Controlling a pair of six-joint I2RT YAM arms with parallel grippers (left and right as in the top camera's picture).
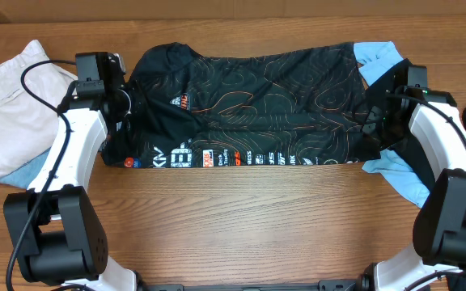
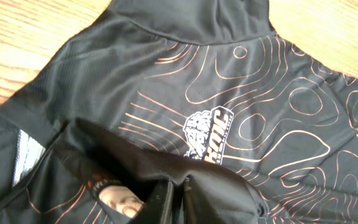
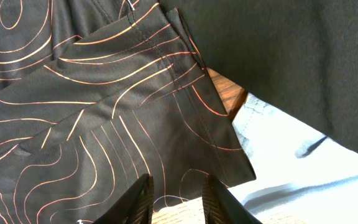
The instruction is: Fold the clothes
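jersey (image 1: 257,105) long axis spans arm to arm: left end effector (image 2: 176,191) pinches a raised fold at the collar end, hem corner lies just ahead of the open right end effector (image 3: 178,194).

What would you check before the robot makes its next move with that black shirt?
1. Grip of the left pincer: ok. A raised fold of the jersey runs into its closed fingers.
2. Grip of the right pincer: not ok. Its jaws stand apart above the jersey's edge with nothing between them.
3. Jersey spread out: ok. It lies stretched between the two arms.
4. The light-blue garment clear of the jersey: not ok. It lies under the jersey's right end.
5. The white garment out of the way: ok. It lies to the left, beyond the left arm.
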